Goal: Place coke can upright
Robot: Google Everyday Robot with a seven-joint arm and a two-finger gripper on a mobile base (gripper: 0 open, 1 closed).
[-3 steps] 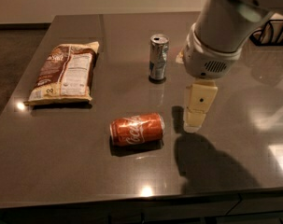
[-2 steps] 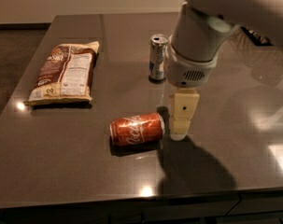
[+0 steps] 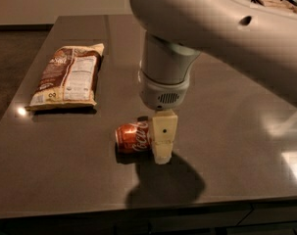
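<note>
The coke can (image 3: 132,138) lies on its side on the dark table (image 3: 226,131), near the front edge, its silver top pointing right. My gripper (image 3: 161,150) hangs straight down from the big white arm and has come down over the can's right end, which it covers. The gripper's tip is above table level, right against the can. It is open and does not grip the can.
A brown and white snack bag (image 3: 67,76) lies flat at the left of the table. The white arm (image 3: 197,28) fills the upper middle and right and hides the table behind it. The table's front edge (image 3: 138,209) runs close below the can.
The arm has swung left and down, from beside the can's right end to directly over it. The slim silver can at the back is now hidden behind the arm. The coke can has not moved.
</note>
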